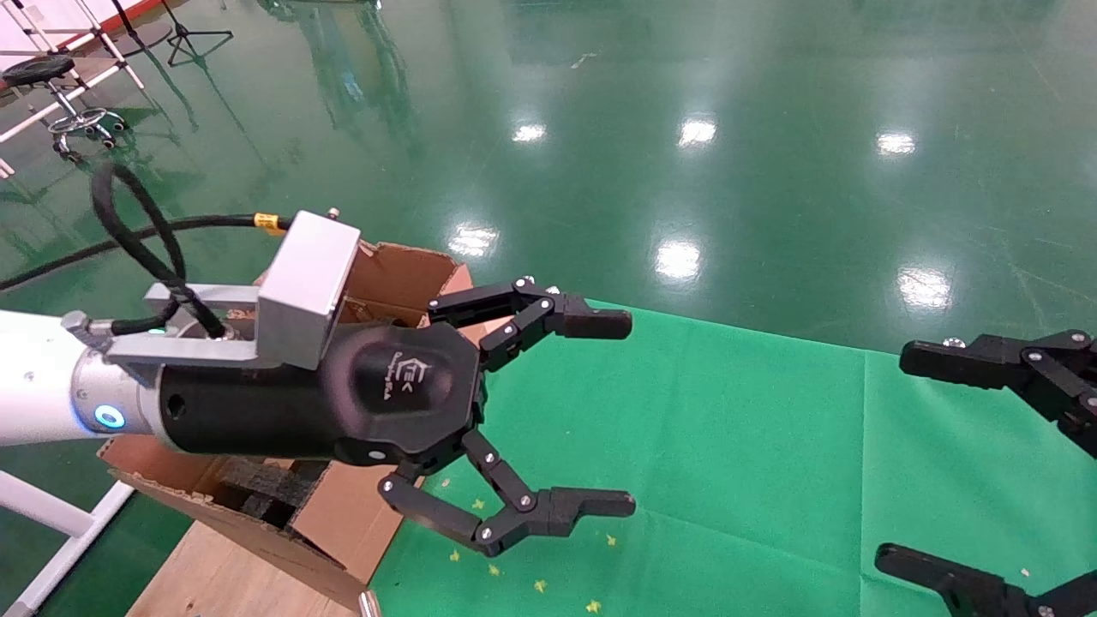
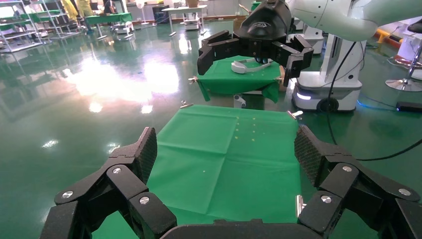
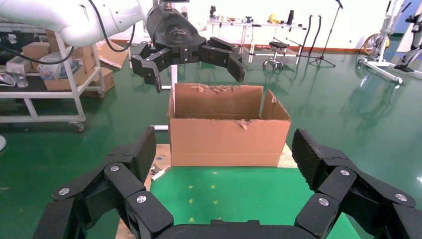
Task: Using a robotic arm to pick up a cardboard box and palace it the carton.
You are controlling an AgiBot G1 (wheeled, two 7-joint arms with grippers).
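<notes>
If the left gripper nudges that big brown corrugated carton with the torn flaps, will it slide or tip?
The big brown corrugated carton would probably slide rather than tip: it sits wide and low. Its torn upright flaps look soft and would likely bend first. It seems light, so the open left gripper above it should press gently.

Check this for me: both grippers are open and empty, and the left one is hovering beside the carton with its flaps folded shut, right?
Not quite. The carton's flaps stand upright and open, as the right wrist view shows. The rest holds: left gripper and right gripper are open and empty.

Glossy green floor (image 1: 771,197) — ceiling-light glare
</notes>
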